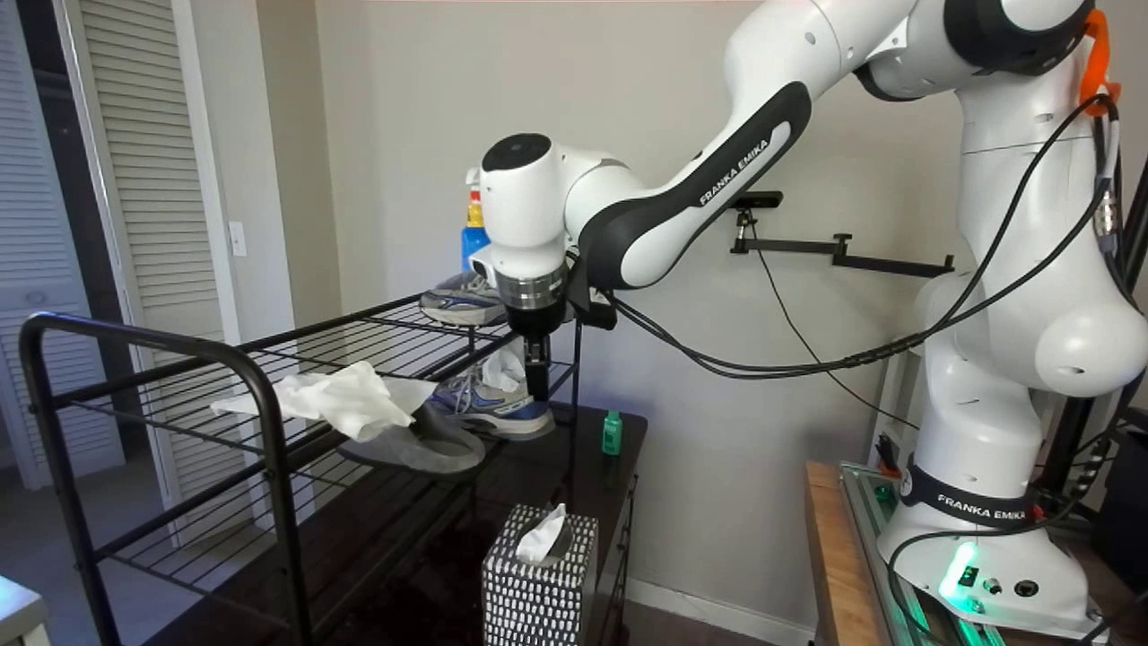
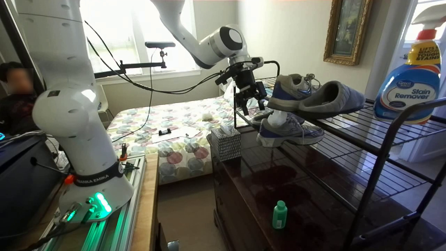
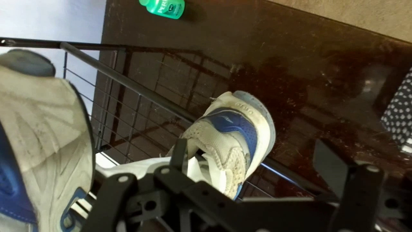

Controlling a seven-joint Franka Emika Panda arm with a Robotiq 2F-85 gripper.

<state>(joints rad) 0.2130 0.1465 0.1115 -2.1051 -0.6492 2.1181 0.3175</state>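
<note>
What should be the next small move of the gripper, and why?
I would probably shift the gripper slightly to centre it over the tissue in the sneaker. Its fingers stand open with nothing held, and in the wrist view the tissue shows partly behind one finger, not centred between them.

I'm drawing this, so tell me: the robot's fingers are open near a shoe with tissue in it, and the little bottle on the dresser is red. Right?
Almost! The little bottle on the dresser is green, not red, as the wrist view shows. The fingers are open near a shoe with tissue in it, as you said.
</note>
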